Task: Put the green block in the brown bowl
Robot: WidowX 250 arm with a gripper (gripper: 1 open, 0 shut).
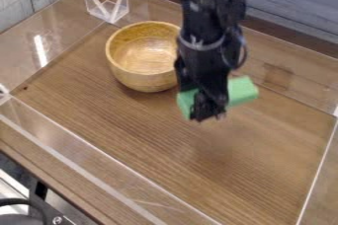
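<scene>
Tool (203, 108) with green block (234, 92) above table (119, 150)

Green block (235, 92): matte mint-green bar, lifted clear of the desk, roughly level, middle hidden. Sits at about 4 o'clock from the brown bowl (142, 61). Bowl: round, thick-walled honey wood, upright on the desk, nothing visible inside.
</scene>
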